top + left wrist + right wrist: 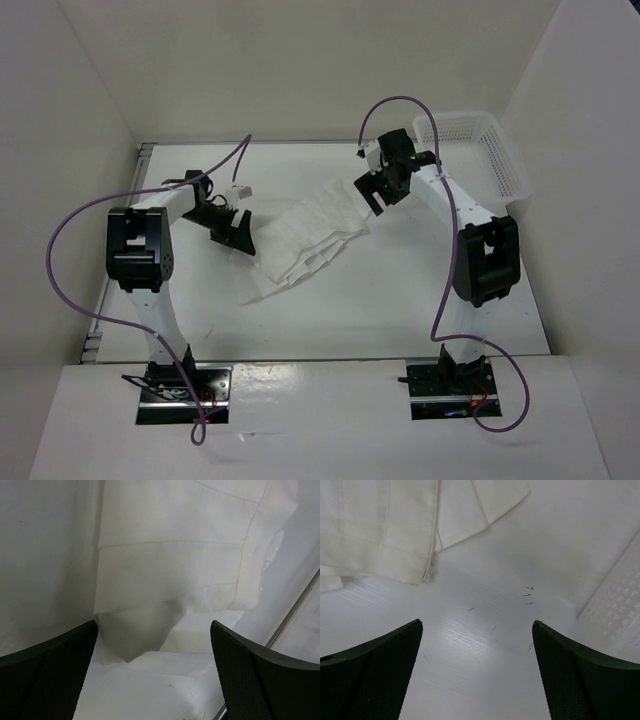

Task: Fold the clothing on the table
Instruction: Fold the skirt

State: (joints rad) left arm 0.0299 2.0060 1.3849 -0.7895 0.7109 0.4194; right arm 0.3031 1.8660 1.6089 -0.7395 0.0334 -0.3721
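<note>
The white clothing (305, 238) lies rumpled and partly folded over itself in the middle of the table (380, 310). My left gripper (238, 232) is open just off its left edge, low over the table; in the left wrist view the clothing (180, 560) fills the space ahead of the empty fingers (55, 670). My right gripper (376, 197) is open above the garment's far right corner. In the right wrist view the clothing (385, 535) with a zipper seam lies ahead and to the left, with bare table between the fingers (580, 675).
A white mesh basket (478, 152) stands at the table's back right corner, its edge (620, 600) showing in the right wrist view. The table's metal edge rail (295, 610) runs along the right of the left wrist view. White walls surround the table.
</note>
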